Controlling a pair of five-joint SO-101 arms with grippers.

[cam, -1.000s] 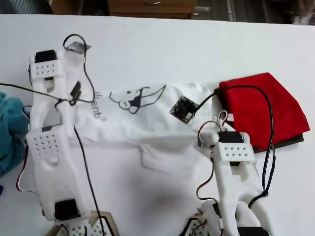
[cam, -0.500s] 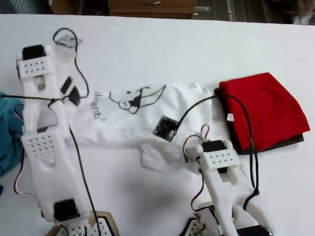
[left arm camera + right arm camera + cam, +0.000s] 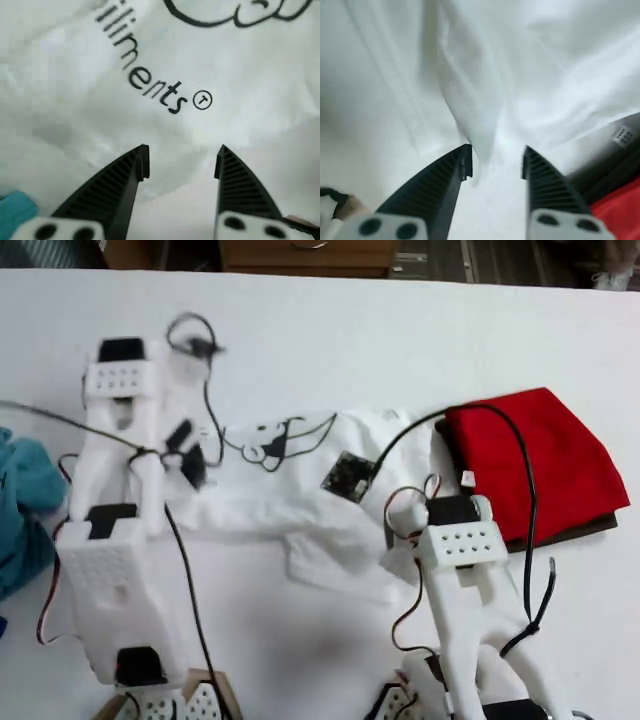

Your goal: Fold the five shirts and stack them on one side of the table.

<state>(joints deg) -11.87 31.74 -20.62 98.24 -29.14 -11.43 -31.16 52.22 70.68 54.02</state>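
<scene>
High view: white shirt (image 3: 290, 495) lies mid-table (image 3: 400, 330), part folded into a band. Its long axis runs from the left edge side toward the right edge side. Left arm (image 3: 110, 540) stands over the printed end, right arm (image 3: 465, 550) over the opposite end, so each arm has its own end nearest. Red shirt (image 3: 530, 465) is folded on a dark shirt (image 3: 590, 530) near the right edge, just beside the white shirt's end. Teal shirt (image 3: 20, 500) is bunched at the left edge.

Left wrist view: left jaws spread, holding nothing. The white shirt (image 3: 165, 65) fills the field ahead of the tips, and its near hem crosses between them. Teal shirt (image 3: 15, 207) shows at the side.

Right wrist view: right jaws spread, empty. A raised crease of white shirt (image 3: 480, 115) runs straight down into the gap between the tips. Red shirt (image 3: 615, 210) and dark shirt (image 3: 610, 160) sit close by.

Judgement: the next fold turns on both jaws pinching opposite ends of the band, square to its long axis
</scene>
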